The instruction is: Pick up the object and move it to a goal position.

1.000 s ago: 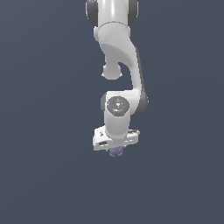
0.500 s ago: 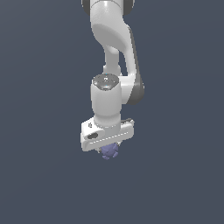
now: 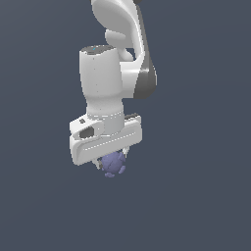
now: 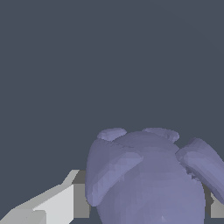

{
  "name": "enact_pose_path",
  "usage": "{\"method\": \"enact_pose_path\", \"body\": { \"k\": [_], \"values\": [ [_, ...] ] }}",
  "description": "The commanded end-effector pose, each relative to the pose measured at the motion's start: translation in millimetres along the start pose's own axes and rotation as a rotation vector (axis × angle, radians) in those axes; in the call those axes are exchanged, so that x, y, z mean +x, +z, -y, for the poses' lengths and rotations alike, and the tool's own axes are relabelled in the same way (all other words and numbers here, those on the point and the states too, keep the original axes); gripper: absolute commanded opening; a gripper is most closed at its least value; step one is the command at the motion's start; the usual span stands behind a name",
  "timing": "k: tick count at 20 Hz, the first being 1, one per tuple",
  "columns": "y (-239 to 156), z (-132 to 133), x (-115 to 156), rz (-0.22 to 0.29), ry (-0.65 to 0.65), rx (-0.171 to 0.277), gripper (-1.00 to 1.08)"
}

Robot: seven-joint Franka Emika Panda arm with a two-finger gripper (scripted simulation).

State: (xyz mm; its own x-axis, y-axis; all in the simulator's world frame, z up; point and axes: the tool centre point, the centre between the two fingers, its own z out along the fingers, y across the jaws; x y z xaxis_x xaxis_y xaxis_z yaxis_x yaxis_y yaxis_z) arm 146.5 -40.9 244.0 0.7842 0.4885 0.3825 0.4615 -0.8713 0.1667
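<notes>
The object [image 3: 113,164] is a small bluish-purple knobbly lump. It sits between the fingers under the white hand of my gripper [image 3: 113,161], held in the air in the middle of the exterior view. The gripper is shut on it, and the fingers are mostly hidden behind the hand and the lump. In the wrist view the object [image 4: 148,179] fills the near part of the picture, with one white finger [image 4: 52,203] beside it and a sliver of the other at the edge.
Only a plain dark grey-blue background shows around the arm [image 3: 117,63] in both views. No table, edge or other object is in view.
The arm has come toward the exterior camera and looks larger. The hand with the purple lump has turned and shifted slightly to the exterior view's left. The grip is unchanged.
</notes>
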Motion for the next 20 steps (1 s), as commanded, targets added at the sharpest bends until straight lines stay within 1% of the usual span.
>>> {"method": "enact_pose_path", "body": {
  "k": [1, 9, 20],
  "values": [
    [-18.4, -9.5, 7.8, -0.041, -0.039, -0.009, -1.00],
    [-71.9, -33.6, 27.6, -0.159, -0.145, -0.031, -1.00],
    [-138.4, -57.9, 45.8, -0.299, -0.269, -0.052, -1.00]
  ]
}}
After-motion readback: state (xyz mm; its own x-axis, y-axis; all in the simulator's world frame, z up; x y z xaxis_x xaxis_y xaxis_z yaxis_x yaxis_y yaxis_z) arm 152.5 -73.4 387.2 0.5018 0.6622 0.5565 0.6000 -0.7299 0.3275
